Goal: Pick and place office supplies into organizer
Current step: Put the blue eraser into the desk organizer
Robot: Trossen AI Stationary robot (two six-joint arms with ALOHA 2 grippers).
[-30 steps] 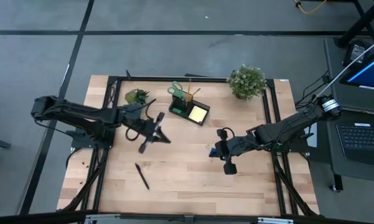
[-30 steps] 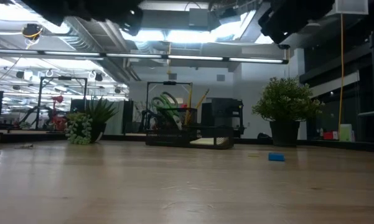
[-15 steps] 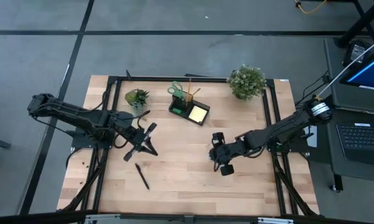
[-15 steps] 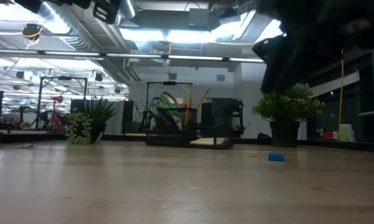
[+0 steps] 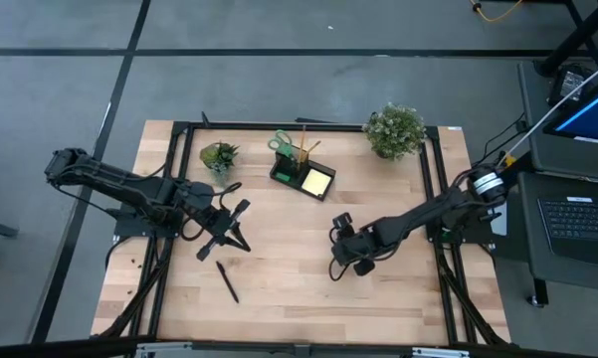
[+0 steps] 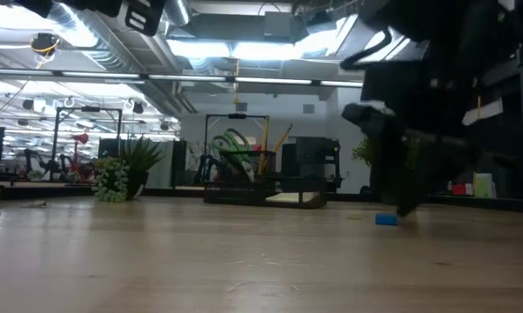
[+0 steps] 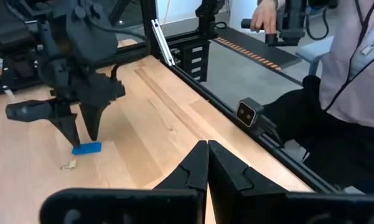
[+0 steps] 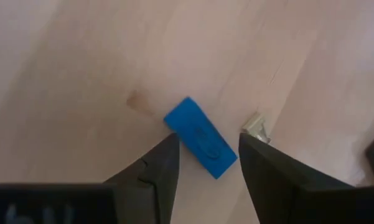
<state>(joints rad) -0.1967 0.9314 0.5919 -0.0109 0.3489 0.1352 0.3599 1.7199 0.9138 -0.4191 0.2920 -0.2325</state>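
Right end effector (image 8: 202,163), fingers partly open, hangs directly over the blue piece (image 8: 201,137) lying flat on the tabletop (image 5: 299,288), well apart from the organizer (image 5: 303,176). Left end effector (image 5: 241,207), fingers closed and empty, hovers beyond the organizer's other side, near a black pen (image 5: 227,281).

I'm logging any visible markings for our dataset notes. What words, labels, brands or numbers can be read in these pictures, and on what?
None can be read.
The blue piece shows a raised mark, too blurred to read.
White marks on the arm overhead in the low view are not legible.
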